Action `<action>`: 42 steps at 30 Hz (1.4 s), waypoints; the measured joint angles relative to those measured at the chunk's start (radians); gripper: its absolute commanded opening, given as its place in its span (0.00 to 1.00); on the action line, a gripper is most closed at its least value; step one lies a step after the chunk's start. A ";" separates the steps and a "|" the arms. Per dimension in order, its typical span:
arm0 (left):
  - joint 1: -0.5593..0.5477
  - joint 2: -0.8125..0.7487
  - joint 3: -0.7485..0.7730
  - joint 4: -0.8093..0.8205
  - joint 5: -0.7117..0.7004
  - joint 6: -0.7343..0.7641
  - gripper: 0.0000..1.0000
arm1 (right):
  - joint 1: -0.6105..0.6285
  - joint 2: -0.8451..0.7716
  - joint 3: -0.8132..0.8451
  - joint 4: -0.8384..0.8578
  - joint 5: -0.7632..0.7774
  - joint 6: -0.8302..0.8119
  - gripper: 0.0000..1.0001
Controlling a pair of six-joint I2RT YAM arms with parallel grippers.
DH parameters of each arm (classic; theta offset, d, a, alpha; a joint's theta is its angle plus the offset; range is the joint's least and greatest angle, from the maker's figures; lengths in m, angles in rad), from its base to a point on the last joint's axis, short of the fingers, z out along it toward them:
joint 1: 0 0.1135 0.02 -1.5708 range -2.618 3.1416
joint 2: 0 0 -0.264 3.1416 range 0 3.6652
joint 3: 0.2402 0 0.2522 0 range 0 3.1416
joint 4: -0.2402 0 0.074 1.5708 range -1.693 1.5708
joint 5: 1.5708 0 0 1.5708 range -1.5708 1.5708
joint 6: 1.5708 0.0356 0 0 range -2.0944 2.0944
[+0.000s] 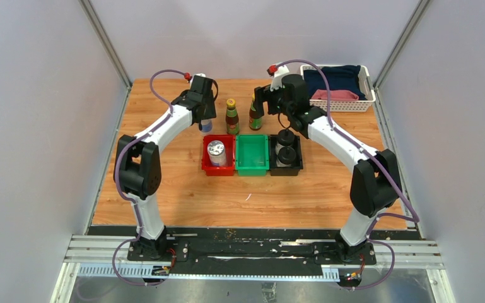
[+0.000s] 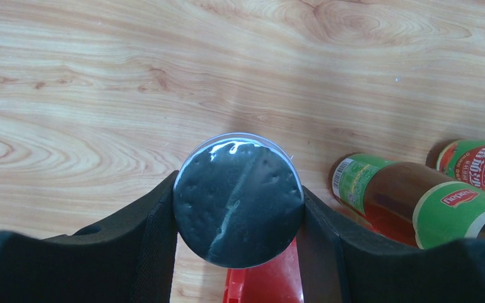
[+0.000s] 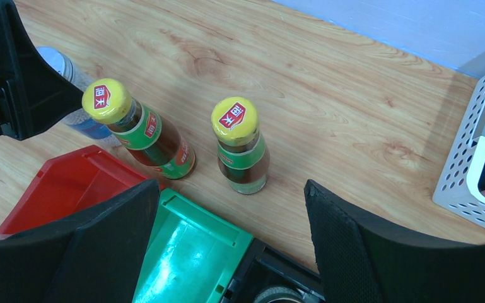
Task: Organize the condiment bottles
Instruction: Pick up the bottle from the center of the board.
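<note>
Left end effector: your left end effector (image 2: 238, 197) has its black padded fingers (image 2: 151, 240) pressed against both sides of the round silver-lidded jar (image 2: 238, 208), pinching it.
Jar position: it stands upright on the pale wood-grain worktop (image 2: 101, 76), just behind the red plastic bin (image 1: 217, 172) and near the brown bottles.
Handling: the jar is probably light and rigid. Its smooth round wall could slip or twist, so squeeze across the full width, below the lid.
Lid: a flat, shiny disc, dimpled, with a crease across it.
Right end effector: your right end effector (image 3: 232, 189) is spread wide and empty, hovering above the two brown bottles with yellow caps (image 3: 243, 151).
Brown bottles: they have narrow necks and glossy red-green labels. They look top-heavy, so take them around the body.
Bins: a second silver-lidded jar (image 1: 217, 151) stands in the red bin. The green plastic bin (image 1: 252, 154) sits between it and the black plastic bin (image 1: 286, 172), which holds two bottles with black domed caps (image 1: 285, 136).
</note>
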 measured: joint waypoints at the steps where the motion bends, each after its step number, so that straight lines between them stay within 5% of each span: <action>1: 0.000 0.000 0.000 -0.001 -0.002 0.000 0.00 | 0.000 0.000 0.000 0.000 0.000 0.000 0.88; 42: -0.073 -0.326 0.064 -0.230 0.073 -0.006 0.00 | 0.000 0.009 0.000 0.000 -0.018 0.023 0.88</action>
